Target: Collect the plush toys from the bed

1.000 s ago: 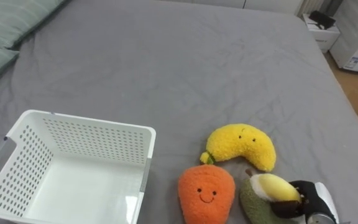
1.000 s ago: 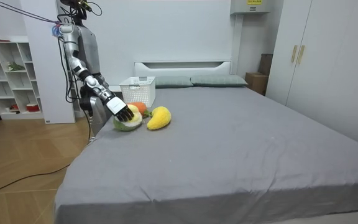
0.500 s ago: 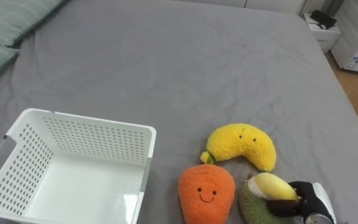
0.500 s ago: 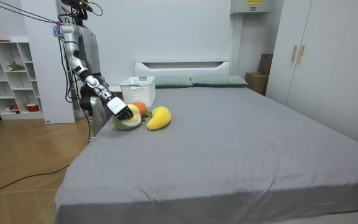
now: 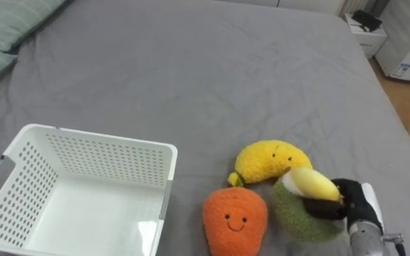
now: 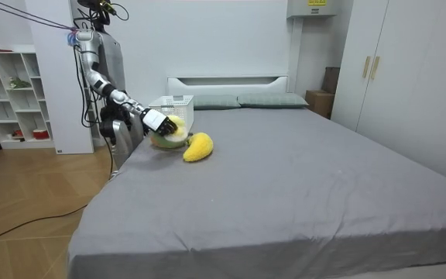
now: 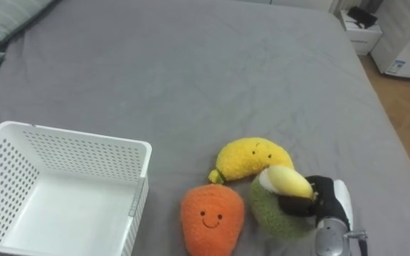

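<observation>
My right hand point(image 5: 354, 205) has its dark fingers curled round the green plush toy point(image 5: 296, 213), pinching it by the pale yellow part on top. In the room view the toy looks to be carried just clear of the bed point(image 5: 191, 64), close to the bed's edge where I stand, so I judge the grasp made and the lift under way. The toy hangs just beside the yellow plush toy point(image 5: 267, 159) and the orange plush toy point(image 5: 233, 219), both of which lie on the grey cover with their faces up, touching or nearly touching each other. The white basket point(image 5: 105, 138) sits on the bed to my left of them, close by the orange one, and its inside shows bare: I see no toy in it. So by my reckoning the task is at its start. One toy of three is in hand and none is put away. What is left is to bring this one across over the orange toy to the basket, let it go there, and then fetch the other two the same way.
</observation>
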`<state>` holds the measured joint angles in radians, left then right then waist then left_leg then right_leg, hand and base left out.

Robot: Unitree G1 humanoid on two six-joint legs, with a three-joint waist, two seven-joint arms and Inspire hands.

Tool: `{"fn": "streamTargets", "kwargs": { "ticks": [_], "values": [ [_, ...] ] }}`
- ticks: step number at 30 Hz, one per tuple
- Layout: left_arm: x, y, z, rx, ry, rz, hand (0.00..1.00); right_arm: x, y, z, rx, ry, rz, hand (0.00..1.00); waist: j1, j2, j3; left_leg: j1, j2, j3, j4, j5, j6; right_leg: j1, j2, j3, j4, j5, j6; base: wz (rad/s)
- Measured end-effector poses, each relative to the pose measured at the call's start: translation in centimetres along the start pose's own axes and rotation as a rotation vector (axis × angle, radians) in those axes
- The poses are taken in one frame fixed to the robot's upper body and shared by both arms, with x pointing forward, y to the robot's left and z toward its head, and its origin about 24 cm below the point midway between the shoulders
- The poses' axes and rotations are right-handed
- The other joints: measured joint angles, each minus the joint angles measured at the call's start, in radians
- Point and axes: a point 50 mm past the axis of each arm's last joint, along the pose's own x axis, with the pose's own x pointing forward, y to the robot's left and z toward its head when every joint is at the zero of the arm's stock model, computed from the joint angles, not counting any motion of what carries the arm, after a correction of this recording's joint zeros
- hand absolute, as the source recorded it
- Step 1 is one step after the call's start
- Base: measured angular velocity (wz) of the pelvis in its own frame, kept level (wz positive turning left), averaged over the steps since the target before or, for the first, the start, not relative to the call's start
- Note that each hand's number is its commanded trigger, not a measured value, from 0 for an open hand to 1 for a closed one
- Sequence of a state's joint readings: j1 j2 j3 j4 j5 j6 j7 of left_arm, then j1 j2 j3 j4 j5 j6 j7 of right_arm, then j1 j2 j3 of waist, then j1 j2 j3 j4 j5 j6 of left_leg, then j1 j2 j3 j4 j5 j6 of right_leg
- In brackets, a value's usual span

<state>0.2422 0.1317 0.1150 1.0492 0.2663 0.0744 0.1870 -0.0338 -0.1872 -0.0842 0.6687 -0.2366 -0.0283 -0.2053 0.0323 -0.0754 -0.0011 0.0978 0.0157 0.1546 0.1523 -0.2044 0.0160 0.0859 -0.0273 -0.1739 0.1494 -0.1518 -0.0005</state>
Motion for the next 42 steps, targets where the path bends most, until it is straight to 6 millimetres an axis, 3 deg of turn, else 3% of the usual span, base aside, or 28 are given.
{"fn": "streamTargets", "kwargs": {
  "ticks": [4,14,22,32,42],
  "values": [
    [0.0,0.0,-0.1,0.001,0.003,0.000,0.00,0.1,-0.5,2.7,0.012,-0.112,-0.016,1.00,-0.001,0.004,-0.0003,0.000,0.000,0.000,0.000,0.000,0.000,0.001,0.000,0.001,0.000,0.000,0.000,0.00],
    [0.1,0.0,0.1,-0.024,0.008,0.012,0.00,-0.1,-0.2,4.5,0.015,-0.189,0.020,1.00,0.003,0.009,0.0015,0.001,0.002,0.005,0.000,0.000,0.000,0.000,0.001,0.002,0.005,0.001,-0.001,0.00],
    [0.1,-0.1,0.3,-0.036,0.001,0.009,0.00,-0.8,-1.1,8.3,0.054,-0.354,-0.004,1.00,0.002,0.009,0.0018,0.001,0.002,0.006,0.000,0.000,0.000,0.000,0.001,-0.005,0.005,0.001,-0.001,0.00],
    [0.1,-0.3,0.4,-0.028,0.000,0.004,0.00,-1.6,-1.1,10.5,0.090,-0.443,0.040,1.00,0.005,0.008,0.0012,-0.001,0.002,0.003,-0.002,0.000,0.000,-0.001,0.001,-0.008,0.005,0.001,-0.001,0.00],
    [0.2,-0.1,1.4,-0.035,-0.034,0.009,0.00,-2.5,-0.1,12.2,0.126,-0.508,0.151,1.00,0.049,-0.011,-0.0026,-0.014,0.003,0.004,-0.001,0.000,0.000,-0.013,0.001,-0.007,0.005,0.001,-0.002,0.00]
  ]
}}
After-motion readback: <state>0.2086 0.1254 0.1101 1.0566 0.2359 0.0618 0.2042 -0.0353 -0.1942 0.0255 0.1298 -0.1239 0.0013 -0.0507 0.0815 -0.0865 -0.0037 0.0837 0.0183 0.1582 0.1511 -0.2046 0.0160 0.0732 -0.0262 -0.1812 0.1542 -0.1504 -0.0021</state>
